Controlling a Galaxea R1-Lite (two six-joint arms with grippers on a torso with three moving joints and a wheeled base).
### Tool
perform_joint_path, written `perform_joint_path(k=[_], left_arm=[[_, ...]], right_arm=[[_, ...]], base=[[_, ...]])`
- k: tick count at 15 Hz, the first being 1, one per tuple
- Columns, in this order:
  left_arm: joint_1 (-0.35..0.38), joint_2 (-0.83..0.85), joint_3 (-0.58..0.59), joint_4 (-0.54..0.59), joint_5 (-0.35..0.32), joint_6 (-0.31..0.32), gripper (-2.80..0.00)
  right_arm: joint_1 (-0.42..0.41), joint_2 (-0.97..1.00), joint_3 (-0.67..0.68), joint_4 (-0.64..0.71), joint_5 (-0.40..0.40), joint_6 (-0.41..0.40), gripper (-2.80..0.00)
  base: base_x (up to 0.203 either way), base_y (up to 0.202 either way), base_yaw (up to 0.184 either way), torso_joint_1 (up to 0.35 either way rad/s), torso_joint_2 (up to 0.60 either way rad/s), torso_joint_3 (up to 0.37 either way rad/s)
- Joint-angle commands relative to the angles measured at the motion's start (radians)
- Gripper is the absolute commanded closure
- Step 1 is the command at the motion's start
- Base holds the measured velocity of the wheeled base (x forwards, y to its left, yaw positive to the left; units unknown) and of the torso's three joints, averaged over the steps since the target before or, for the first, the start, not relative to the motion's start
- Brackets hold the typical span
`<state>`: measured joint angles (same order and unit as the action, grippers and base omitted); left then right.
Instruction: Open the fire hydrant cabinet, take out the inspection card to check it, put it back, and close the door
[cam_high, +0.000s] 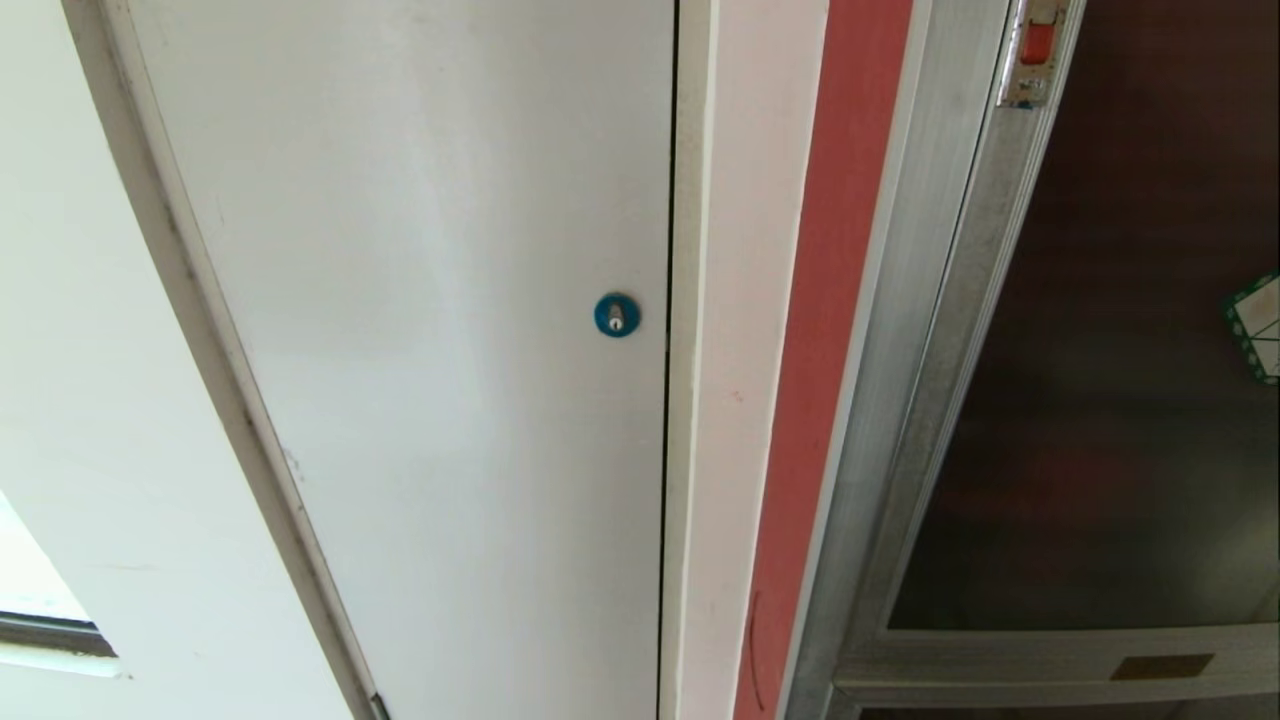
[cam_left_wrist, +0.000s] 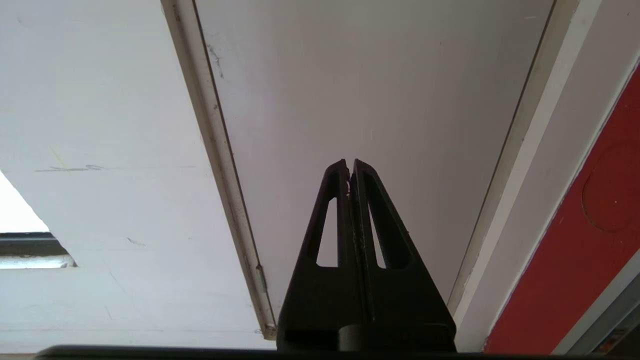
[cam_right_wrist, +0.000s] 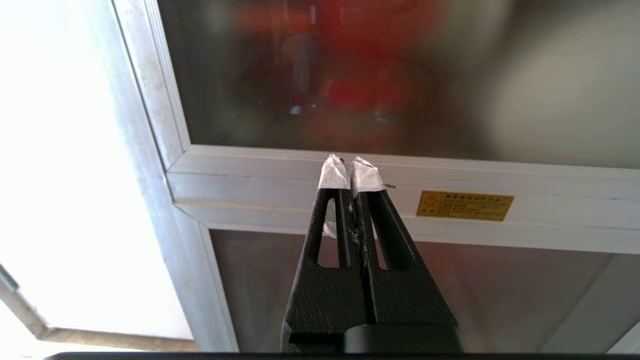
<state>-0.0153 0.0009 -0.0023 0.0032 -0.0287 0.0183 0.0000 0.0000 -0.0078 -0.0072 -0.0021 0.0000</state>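
**Cabinet still shut, right arm moving, nothing grasped**

The fire hydrant cabinet (cam_high: 905, 330) stands at the right of the head view, its silver aluminium frame beside a red strip of wall. Its door (cam_high: 1120, 400), a dark tinted glass panel, is closed, with the small red latch (cam_high: 1038, 42) on a metal plate at the top of the left stile. The inspection card can be partly seen at the far right edge of the head view; judging by the closed door it is still inside. A plain white door (cam_high: 430, 330) with a round blue lock (cam_high: 616, 315) fills the middle of the head view and is no part of the job.

Neither arm shows in the head view. The left gripper (cam_left_wrist: 350, 162) has its fingers pressed together on nothing and points at the white door. The right gripper (cam_right_wrist: 349, 161), its tips wrapped in white tape, is likewise closed and empty, aimed at the aluminium crossbar between the glass door and the lower dark panel (cam_right_wrist: 400, 295), near a small brass label plate (cam_right_wrist: 465, 205).

Risks, as I judge them: the latch sits at the very edge of the head view, so a reach could miss it or slide off the plate. The lower panel and the white door could each be mistaken for the target. A hard push on the glass could strain it.
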Motion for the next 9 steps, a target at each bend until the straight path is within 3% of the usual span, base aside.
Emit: perform_joint_path(k=[1, 3, 6, 9], left_arm=[[0.000, 0.001, -0.001, 0.000, 0.000, 0.000, 0.00], [0.000, 0.001, 0.000, 0.000, 0.000, 0.000, 0.00], [0.000, 0.001, 0.000, 0.000, 0.000, 0.000, 0.00], [0.000, 0.001, -0.001, 0.000, 0.000, 0.000, 0.00]], right_arm=[[0.000, 0.002, -0.075, 0.001, -0.006, -0.002, 0.00], [0.000, 0.058, -0.266, 0.041, -0.004, -0.005, 0.00], [0.001, 0.313, -0.493, 0.094, 0.051, -0.008, 0.00], [0.001, 0.546, -0.678, 0.114, 0.269, -0.009, 0.00]], base=[[0.000, 0.000, 0.000, 0.000, 0.00, 0.000], [0.000, 0.000, 0.000, 0.000, 0.00, 0.000], [0.000, 0.000, 0.000, 0.000, 0.00, 0.000], [0.000, 0.000, 0.000, 0.000, 0.00, 0.000]])
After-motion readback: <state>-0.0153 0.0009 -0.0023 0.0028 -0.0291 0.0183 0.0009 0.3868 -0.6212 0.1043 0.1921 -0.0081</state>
